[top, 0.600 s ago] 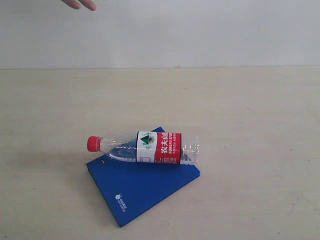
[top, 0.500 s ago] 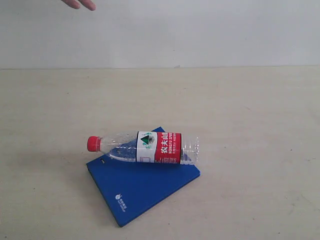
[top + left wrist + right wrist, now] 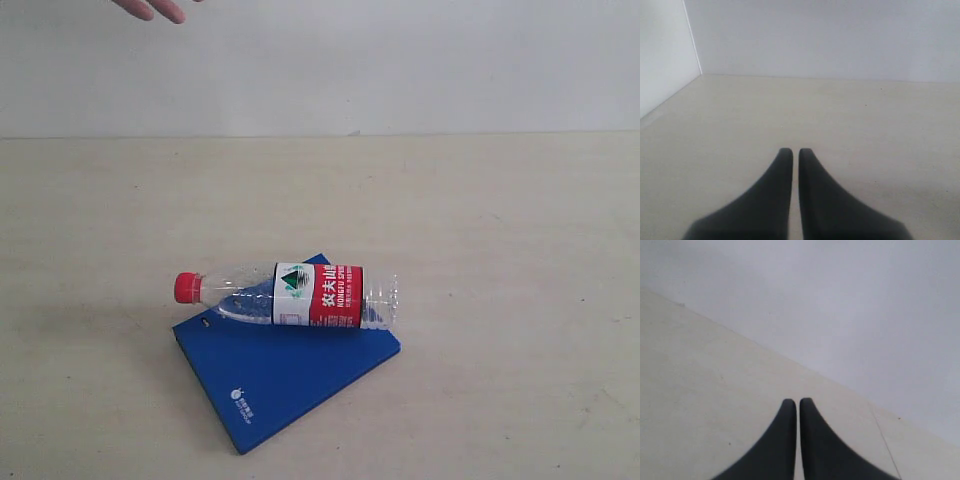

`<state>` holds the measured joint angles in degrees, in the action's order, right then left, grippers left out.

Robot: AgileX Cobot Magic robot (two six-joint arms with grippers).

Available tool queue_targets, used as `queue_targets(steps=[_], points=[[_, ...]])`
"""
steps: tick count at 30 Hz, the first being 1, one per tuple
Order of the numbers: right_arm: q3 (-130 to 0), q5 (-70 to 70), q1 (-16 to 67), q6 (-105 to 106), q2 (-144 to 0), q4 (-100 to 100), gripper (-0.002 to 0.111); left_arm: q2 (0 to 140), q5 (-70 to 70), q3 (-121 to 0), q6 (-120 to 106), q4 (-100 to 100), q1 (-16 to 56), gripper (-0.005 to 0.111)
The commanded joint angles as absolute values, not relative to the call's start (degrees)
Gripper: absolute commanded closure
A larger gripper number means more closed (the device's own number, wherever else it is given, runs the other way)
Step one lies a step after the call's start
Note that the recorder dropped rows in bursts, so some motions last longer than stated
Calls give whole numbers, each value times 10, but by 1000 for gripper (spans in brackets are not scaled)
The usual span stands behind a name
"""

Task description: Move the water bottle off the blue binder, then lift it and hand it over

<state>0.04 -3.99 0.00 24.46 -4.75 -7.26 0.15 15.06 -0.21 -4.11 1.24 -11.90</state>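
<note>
Starting at the left: someone's fingertips (image 3: 150,8) poke into the top corner of the exterior view, well apart from everything on the counter (image 3: 500,230); no idea what they're up to. The left claw (image 3: 791,152) has its jaws pinched together with nothing between them, and its camera sees only bare counter and wall; neither arm shows in the exterior view.

The water bottle (image 3: 300,295) lies on its side across the far corner of the blue binder (image 3: 280,370); red cap (image 3: 187,287) points left and hangs out past the binder's edge, base sits over toward the right corner. The binder lies flat, turned at an angle. Can't tell how much water is in it.

The right claw (image 3: 798,401) is the same story, jaws closed on nothing, looking at empty counter.

So I'd say step one hasn't started. My take on doing it well: open whichever claw goes in before it gets near; grab across the labelled middle, not the neck, since a round bottle on its side will happily roll; lift it clear instead of dragging it, or the binder may slide along; set it down well apart from the binder so there's room to get under an edge afterwards.
</note>
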Motion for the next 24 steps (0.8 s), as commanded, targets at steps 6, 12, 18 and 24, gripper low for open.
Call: queue_targets(steps=[6, 12, 18, 24], points=[[-115, -38, -1, 252, -459, -80, 109, 0, 146, 0, -41, 11, -115, 102], [-284, -153, 0, 246, -613, -69, 109, 0, 146, 0, -41, 11, -115, 102], [-403, -253, 0, 488, -660, 139, 109, 0, 146, 0, -41, 11, -115, 102], [-458, -610, 0, 1042, -723, 547, 109, 0, 146, 0, -41, 11, -115, 102]])
